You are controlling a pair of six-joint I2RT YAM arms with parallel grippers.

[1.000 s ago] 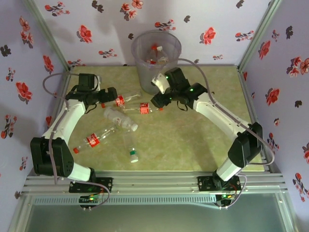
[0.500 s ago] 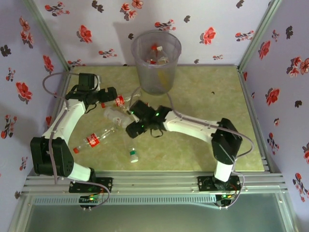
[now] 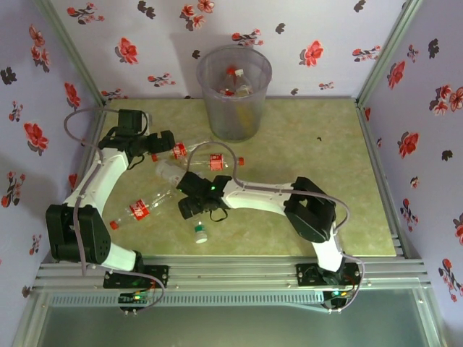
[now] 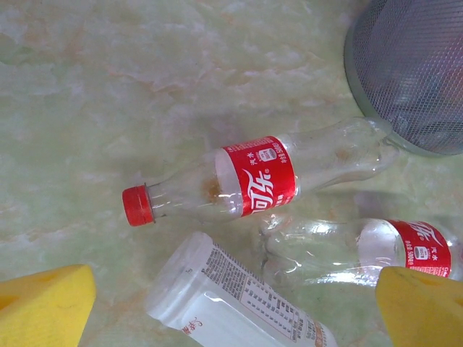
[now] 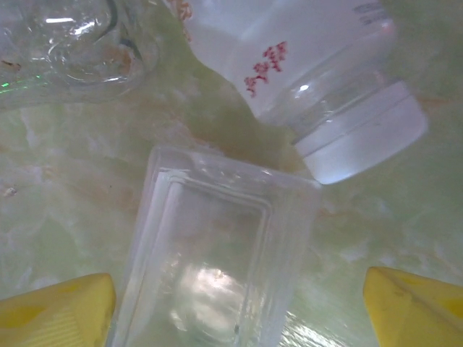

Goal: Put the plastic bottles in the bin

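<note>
Bin (image 3: 217, 119) stands upright at the far side of the table (image 3: 325, 152), left of centre. There are bottles inside it (image 3: 232, 71) with a red cap showing at the top; exact count can't be told. Five bottles lie loose on the table, all in the left half, on the near side of the bin. Right gripper (image 5: 235, 296) sits low over the green-labelled bottle (image 3: 200, 232), jaws spread, nothing clamped. In the right wrist view that bottle's clear flat-sided body lies lengthwise between the yellow fingers (image 5: 58, 307), one finger just beside its edge (contact can't be told), the other well apart from it. Straddling, not grasping. White-capped bottle (image 5: 340, 108) lies on its side just past the clear body's far end, cap close to its corner. Another clear bottle end (image 5: 65, 43) sits in the upper left of that view. Left gripper (image 4: 235, 289) hangs over the cluster nearer the bin, jaws fully released and empty. Left wrist view: red-capped bottle (image 4: 253, 181) on its side, red label mid-body, base end meeting the bin's wall in the picture, touching or not can't be told. Second red-labelled bottle (image 4: 340, 249) lies just beside it, roughly parallel. The white-capped bottle's base end lies between the left fingers (image 4: 43, 303), touching neither. Last red-labelled bottle (image 3: 137, 210) lies alone near the left arm (image 3: 101, 177), well apart from the bin.
</note>
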